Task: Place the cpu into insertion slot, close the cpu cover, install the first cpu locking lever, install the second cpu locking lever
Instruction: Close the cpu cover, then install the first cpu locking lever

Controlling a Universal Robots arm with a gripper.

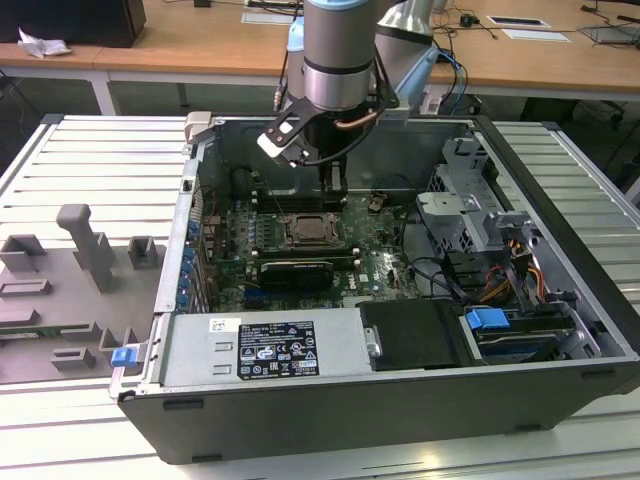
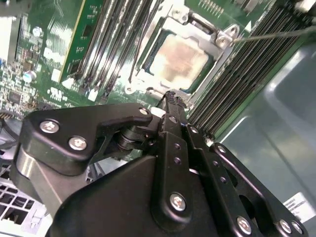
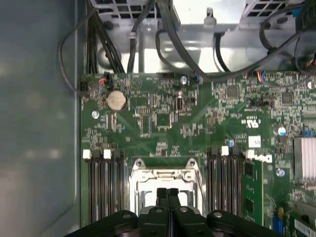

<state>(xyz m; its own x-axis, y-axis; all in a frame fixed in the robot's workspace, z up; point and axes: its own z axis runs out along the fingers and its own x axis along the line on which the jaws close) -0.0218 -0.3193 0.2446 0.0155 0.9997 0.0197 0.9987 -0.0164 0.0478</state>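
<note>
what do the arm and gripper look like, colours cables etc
The arm is a silver-grey cylinder with a dark band. The gripper is black, built of linked bars fastened with silver screws. A thin black cable runs beside the wrist.

End effector [image 1: 333, 188] close by the insertion slot [image 1: 308, 230], inside open computer case [image 1: 400, 420].
</note>
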